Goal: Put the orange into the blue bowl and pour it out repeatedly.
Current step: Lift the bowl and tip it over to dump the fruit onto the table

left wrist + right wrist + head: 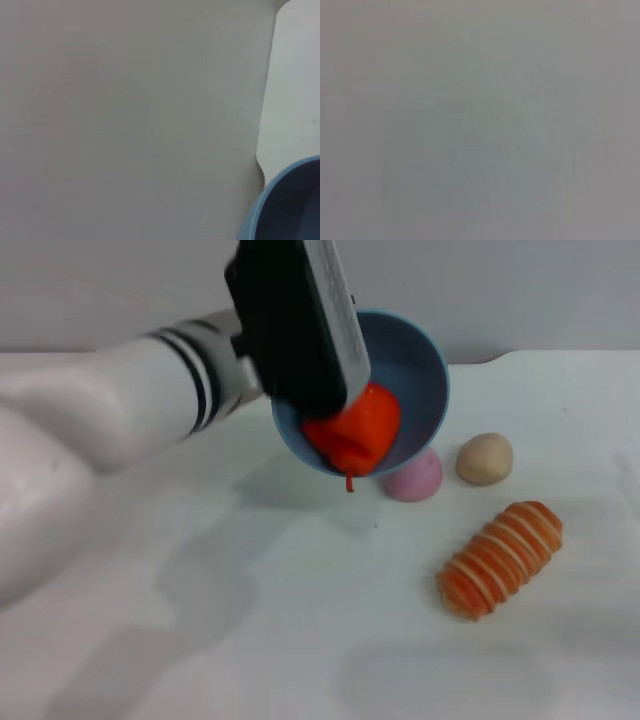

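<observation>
The orange (pixel 355 435) sat at the lower lip of the blue bowl (pixel 420 370), which was tipped steeply above the white table (pixel 300 620). The left gripper (pixel 300 325) held the bowl by its rim; its finger spacing could not be told. Near the bowl lay a pink ball (pixel 415 478), a beige ball (pixel 485 458) and a striped bread piece (pixel 500 558). A grey wall (pixel 520 290) stood behind.

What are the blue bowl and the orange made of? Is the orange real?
The blue bowl looks like smooth, plain plastic with a thin, even rim. The orange looks like a soft toy rather than real fruit: lumpy, matte, very bright red-orange. Touch would settle it.
</observation>
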`<control>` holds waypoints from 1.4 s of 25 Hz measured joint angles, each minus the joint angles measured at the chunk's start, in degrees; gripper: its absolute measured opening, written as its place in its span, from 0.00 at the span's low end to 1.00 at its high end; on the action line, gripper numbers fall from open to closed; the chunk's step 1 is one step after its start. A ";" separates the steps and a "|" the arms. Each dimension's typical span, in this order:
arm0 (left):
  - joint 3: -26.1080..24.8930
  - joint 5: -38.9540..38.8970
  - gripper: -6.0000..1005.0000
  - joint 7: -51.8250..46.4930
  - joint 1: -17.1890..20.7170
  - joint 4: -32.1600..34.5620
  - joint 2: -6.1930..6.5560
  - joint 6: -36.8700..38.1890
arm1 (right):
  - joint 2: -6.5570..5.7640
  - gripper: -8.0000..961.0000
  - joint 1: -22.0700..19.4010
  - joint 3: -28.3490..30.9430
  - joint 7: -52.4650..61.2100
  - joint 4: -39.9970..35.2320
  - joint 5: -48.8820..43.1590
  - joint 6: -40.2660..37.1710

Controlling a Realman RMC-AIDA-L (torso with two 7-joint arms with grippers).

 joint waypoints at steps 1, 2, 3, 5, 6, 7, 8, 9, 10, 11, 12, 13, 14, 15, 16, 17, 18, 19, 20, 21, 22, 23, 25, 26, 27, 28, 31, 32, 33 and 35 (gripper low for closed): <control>1.06 0.00 0.01 2.34 1.38 0.31 0.01 -2.14 | 0.00 0.56 0.11 0.04 -0.03 0.08 0.01 -0.07; 2.32 0.03 0.01 5.06 2.67 0.58 0.11 -4.30 | 0.00 0.56 0.19 0.09 -0.03 0.17 0.02 -0.10; 3.66 0.00 0.01 8.10 3.84 0.65 0.12 -6.57 | 0.00 0.56 0.31 0.11 -0.04 0.27 0.02 -0.11; 6.02 0.01 0.01 14.14 6.45 0.66 0.09 -10.94 | 0.00 0.56 0.58 0.16 -0.09 0.38 0.04 -0.14; 7.34 0.03 0.01 17.18 7.95 0.65 -0.01 -13.69 | 0.00 0.56 0.71 0.16 -0.12 0.40 0.04 -0.14; 8.69 0.04 0.01 20.72 9.60 0.54 -0.11 -17.07 | 0.01 0.56 0.85 0.17 -0.13 0.44 0.04 -0.15; 9.86 0.04 0.01 23.55 11.10 0.37 -0.22 -20.21 | 0.01 0.56 0.93 0.17 -0.14 0.47 0.04 -0.15; 10.89 0.04 0.01 25.94 12.11 0.08 -0.22 -23.23 | 0.02 0.56 0.99 0.19 -0.15 0.51 0.05 -0.16; 11.73 0.04 0.01 28.09 13.14 -0.33 -0.25 -26.27 | 0.03 0.56 1.03 0.20 -0.16 0.52 0.04 -0.16; 12.29 0.03 0.01 29.79 13.96 -0.70 -0.25 -28.72 | 0.05 0.56 1.06 0.23 -0.16 0.52 0.05 -0.16; 12.77 0.03 0.01 31.06 14.70 -1.06 -0.27 -30.93 | 0.07 0.56 1.11 0.25 -0.17 0.57 0.05 -0.16; 13.05 0.02 0.01 31.89 15.16 -1.33 -0.27 -32.36 | 0.09 0.56 1.17 0.28 -0.17 0.66 0.04 -0.16; 13.34 0.02 0.01 32.61 15.51 -1.67 -0.26 -33.32 | 0.11 0.56 1.24 0.28 -0.17 0.77 0.04 -0.16; 13.61 0.01 0.01 33.64 15.72 -2.32 -0.25 -34.61 | 0.12 0.56 1.28 0.31 -0.18 0.93 0.04 -0.16; 13.89 0.01 0.01 34.68 15.86 -2.97 -0.26 -35.77 | 0.13 0.56 1.32 0.33 -0.18 1.05 0.04 -0.14; 14.13 0.00 0.01 35.47 15.96 -3.66 -0.27 -36.58 | 0.13 0.56 1.36 0.36 -0.18 1.18 0.04 -0.11; 14.33 -0.02 0.01 36.05 16.07 -4.07 -0.29 -37.20 | 0.13 0.56 1.37 0.38 -0.19 1.22 0.04 -0.11; 14.49 -0.04 0.01 36.35 16.15 -4.35 -0.29 -37.57 | 0.13 0.56 1.37 0.39 -0.19 1.24 0.04 -0.11; 14.65 -0.06 0.01 36.77 16.28 -4.39 -0.29 -37.67 | 0.13 0.56 1.37 0.40 -0.20 1.26 0.05 -0.11; 14.81 -0.07 0.01 37.21 16.37 -4.44 -0.28 -37.74 | 0.13 0.56 1.36 0.42 -0.20 1.27 0.04 -0.11; 15.02 -0.08 0.01 37.86 16.43 -4.53 -0.27 -38.00 | 0.11 0.56 1.31 0.44 -0.20 1.28 0.04 -0.11; 15.08 -0.10 0.01 38.15 16.48 -4.62 -0.27 -38.20 | 0.10 0.56 1.25 0.49 -0.20 1.28 0.05 -0.11; 15.09 -0.34 0.00 38.28 16.62 -4.80 -0.39 -38.71 | 0.06 0.56 1.25 0.49 -0.19 1.28 -0.03 -0.13; 14.98 -0.58 0.00 38.20 16.68 -4.83 -0.44 -38.87 | 0.02 0.56 1.31 0.35 -0.19 1.31 -0.19 -0.14; 14.87 -0.87 0.01 38.12 16.71 -4.84 -0.48 -38.91 | -0.03 0.56 1.38 0.18 -0.11 1.36 -0.34 -0.14; 14.45 -3.45 0.01 37.93 16.49 -4.45 -0.58 -38.37 | -0.03 0.56 1.43 0.02 -0.11 1.39 -0.47 -0.10; 12.90 -9.21 0.01 37.15 15.99 -2.60 -0.67 -35.28 | -0.03 0.56 1.47 0.01 0.07 1.40 -0.47 -0.09; 10.98 -13.20 0.01 36.21 15.59 -0.96 -0.68 -32.33 | -0.03 0.56 1.52 0.00 0.37 1.41 -0.47 -0.11; 8.67 -17.47 0.01 34.42 14.87 0.61 -0.68 -28.11 | -0.04 0.56 1.62 -0.01 0.79 1.41 -0.50 -0.13; 3.50 -23.30 0.01 28.99 12.60 2.47 -0.47 -20.33 | -0.11 0.56 1.87 -0.13 1.60 1.37 -0.76 0.00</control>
